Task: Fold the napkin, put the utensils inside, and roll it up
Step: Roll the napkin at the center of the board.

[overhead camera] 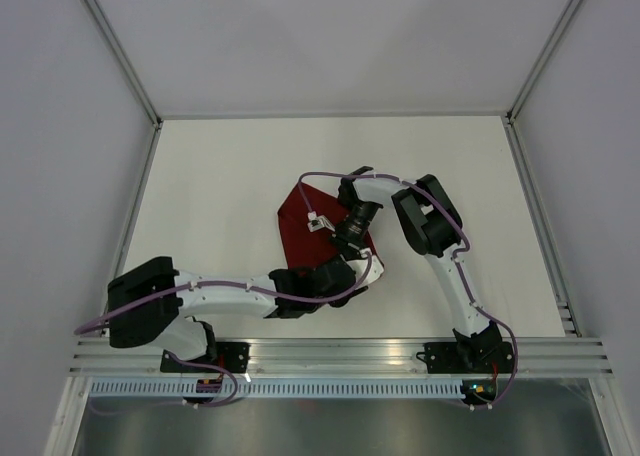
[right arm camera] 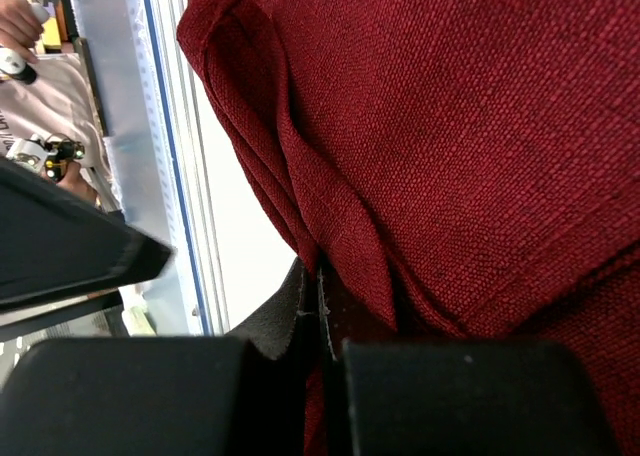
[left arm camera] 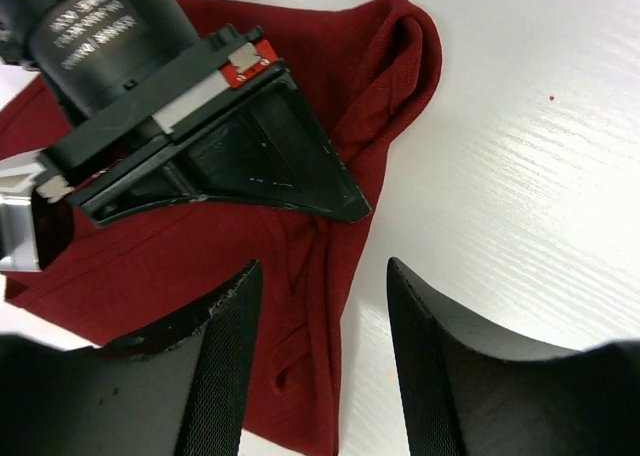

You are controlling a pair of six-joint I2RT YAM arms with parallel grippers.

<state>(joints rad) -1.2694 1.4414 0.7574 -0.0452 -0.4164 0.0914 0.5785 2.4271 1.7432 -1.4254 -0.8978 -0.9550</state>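
We've got the napkin [overhead camera: 298, 231] lying crumpled on the white bench [overhead camera: 220, 196], dark red with a few layers doubled over each other, so not a neat square. The right claw [right arm camera: 320, 286] is down on top of the napkin, fingers closed, and from its own wrist view it looks pinched onto a raised fold of the cloth. The left claw [left arm camera: 322, 266] sits at the napkin's near edge, on the side facing the arm bases. Its fingers are spread apart and gripping nothing. In the left wrist view that edge of the napkin runs right under the gap between them, with bare bench just beside it. Both claws are close together over that same near part of the napkin.
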